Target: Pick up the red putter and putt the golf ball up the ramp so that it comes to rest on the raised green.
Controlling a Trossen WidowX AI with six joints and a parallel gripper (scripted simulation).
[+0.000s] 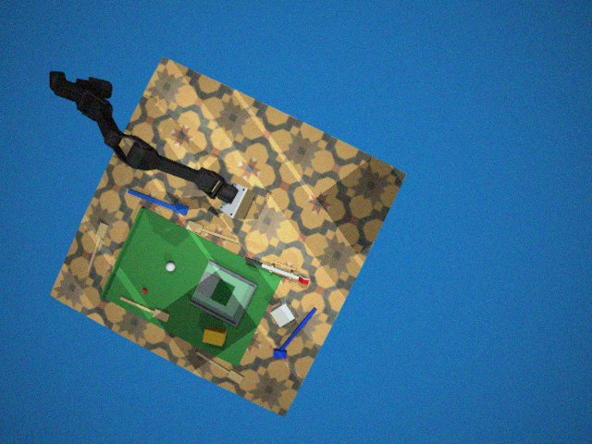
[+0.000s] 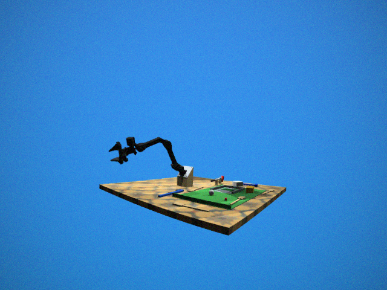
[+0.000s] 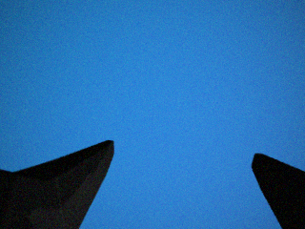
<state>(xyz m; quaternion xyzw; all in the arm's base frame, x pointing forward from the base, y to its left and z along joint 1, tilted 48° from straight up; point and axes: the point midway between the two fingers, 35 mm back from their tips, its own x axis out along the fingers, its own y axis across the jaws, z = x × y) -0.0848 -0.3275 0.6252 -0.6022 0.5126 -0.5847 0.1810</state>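
My gripper (image 1: 53,79) (image 2: 110,155) (image 3: 181,153) is open and empty, high in the air beyond the table's edge, far from the putter and ball. The red putter (image 1: 303,280) (image 2: 222,178) has a red head, a white shaft and a dark grip; it rests on small supports beside the green mat. The white golf ball (image 1: 170,266) (image 2: 211,193) sits on the mat, in front of the ramp. The grey ramp (image 1: 203,285) leads to the raised green (image 1: 243,289), which is pale with a dark green square and grey borders.
The mat (image 1: 153,239) (image 2: 199,194) bears a yellow block (image 1: 215,336) (image 2: 250,189), a small red object (image 1: 144,290) (image 2: 225,199) and a tan putter (image 1: 161,314). Around it lie a white block (image 1: 282,315) (image 2: 237,183), blue putters (image 1: 157,200) (image 1: 299,331) and more tan ones.
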